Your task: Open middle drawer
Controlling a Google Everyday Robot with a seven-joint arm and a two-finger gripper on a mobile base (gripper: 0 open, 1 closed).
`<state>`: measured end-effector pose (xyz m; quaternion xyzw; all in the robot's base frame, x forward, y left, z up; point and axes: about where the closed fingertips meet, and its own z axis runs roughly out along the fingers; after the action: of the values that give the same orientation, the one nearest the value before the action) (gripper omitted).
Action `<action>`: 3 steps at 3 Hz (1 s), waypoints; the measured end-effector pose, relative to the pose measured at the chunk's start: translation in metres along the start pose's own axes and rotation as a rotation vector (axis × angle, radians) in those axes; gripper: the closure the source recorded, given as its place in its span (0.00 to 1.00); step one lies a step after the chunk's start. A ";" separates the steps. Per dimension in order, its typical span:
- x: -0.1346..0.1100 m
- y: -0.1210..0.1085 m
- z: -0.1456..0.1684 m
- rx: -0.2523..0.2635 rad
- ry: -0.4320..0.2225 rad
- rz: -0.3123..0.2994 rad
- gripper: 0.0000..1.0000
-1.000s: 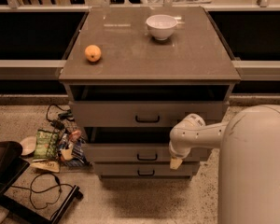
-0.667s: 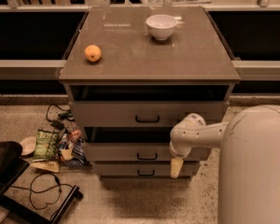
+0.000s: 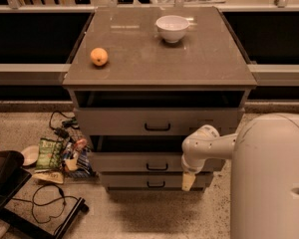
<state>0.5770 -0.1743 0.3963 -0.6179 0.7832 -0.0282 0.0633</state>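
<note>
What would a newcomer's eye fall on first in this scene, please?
Probably the bulky white robot body at lower right, with its end effector hanging in front of the bottom drawer, below the right part of the middle drawer. Next come the orange and white bowl on the grey cabinet top, then the packets and cables on the floor at left.
</note>
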 end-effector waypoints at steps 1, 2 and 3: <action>0.008 0.019 -0.004 -0.033 0.010 0.045 0.42; 0.008 0.018 -0.007 -0.033 0.010 0.045 0.65; 0.008 0.019 -0.007 -0.033 0.010 0.045 0.89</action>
<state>0.5563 -0.1779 0.4009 -0.6009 0.7976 -0.0168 0.0499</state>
